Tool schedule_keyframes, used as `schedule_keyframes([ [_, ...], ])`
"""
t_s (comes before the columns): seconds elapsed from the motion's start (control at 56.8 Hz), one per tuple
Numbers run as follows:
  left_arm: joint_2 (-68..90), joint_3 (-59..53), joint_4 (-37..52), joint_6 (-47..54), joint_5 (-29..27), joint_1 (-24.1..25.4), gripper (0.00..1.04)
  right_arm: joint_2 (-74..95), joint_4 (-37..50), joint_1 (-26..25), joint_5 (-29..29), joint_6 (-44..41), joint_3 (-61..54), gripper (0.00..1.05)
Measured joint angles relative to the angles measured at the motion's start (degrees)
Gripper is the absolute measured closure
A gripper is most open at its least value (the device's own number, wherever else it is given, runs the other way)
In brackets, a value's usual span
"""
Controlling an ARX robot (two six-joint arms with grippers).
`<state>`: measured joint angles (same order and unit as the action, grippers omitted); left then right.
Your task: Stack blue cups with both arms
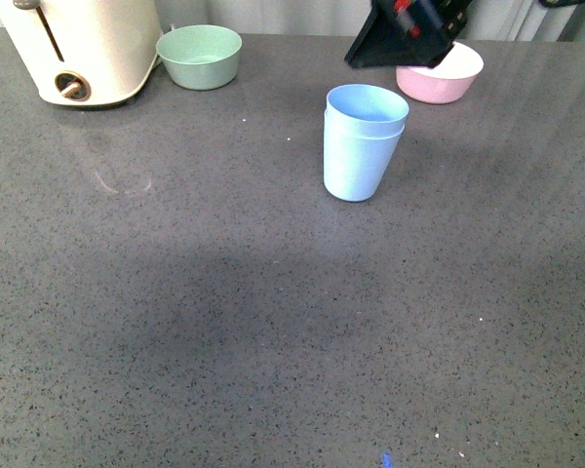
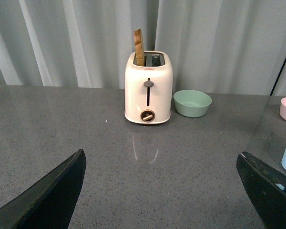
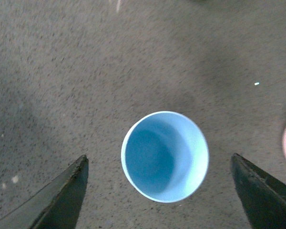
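Blue cups [image 1: 363,142] are sitting nested on the worktop [image 1: 224,322]; both hands, left hand [image 2: 162,191] and right hand [image 3: 159,191], are gaping empty, so stacking looks finished, calling only for retreat.

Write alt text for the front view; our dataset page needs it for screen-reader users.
Two blue cups stand nested, upright, mid-counter on a grey speckled countertop. Behind them sit a pink bowl, partly hidden by the black right gripper, a green bowl, and a cream toaster.
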<state>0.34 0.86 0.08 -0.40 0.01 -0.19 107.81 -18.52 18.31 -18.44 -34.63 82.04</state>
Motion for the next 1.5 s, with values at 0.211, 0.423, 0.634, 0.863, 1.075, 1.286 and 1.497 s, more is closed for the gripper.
schedule_keyframes([
  [0.211, 0.00, 0.00, 0.00, 0.00, 0.00, 0.00, 0.09, -15.61, 15.82, -5.11, 0.94, 9.64, -13.40, 0.09],
  [0.423, 0.00, 0.00, 0.00, 0.00, 0.00, 0.00, 0.09, -33.88, 28.46, -5.38, 8.72, 19.06, -29.75, 0.11],
  [0.634, 0.00, 0.00, 0.00, 0.00, 0.00, 0.00, 0.09, -46.34, 49.16, -7.26, 29.55, 32.06, -49.37, 0.47],
  [0.863, 0.00, 0.00, 0.00, 0.00, 0.00, 0.00, 0.09, -55.25, 53.13, -11.26, 25.16, 33.81, -64.35, 1.02],
  [1.075, 0.00, 0.00, 0.00, 0.00, 0.00, 0.02, 0.09, -61.96, 53.18, -13.79, 22.62, 34.01, -71.32, 1.03],
  [1.286, 0.00, 0.00, 0.00, 0.00, 0.00, 0.00, 0.09, -68.41, 50.84, -18.10, 18.56, 34.01, -75.34, 1.03],
  [1.497, 0.00, 0.00, 0.00, 0.00, 0.00, 0.00, 0.09, -74.99, 46.90, -18.16, 18.40, 34.01, -78.14, 1.03],
])
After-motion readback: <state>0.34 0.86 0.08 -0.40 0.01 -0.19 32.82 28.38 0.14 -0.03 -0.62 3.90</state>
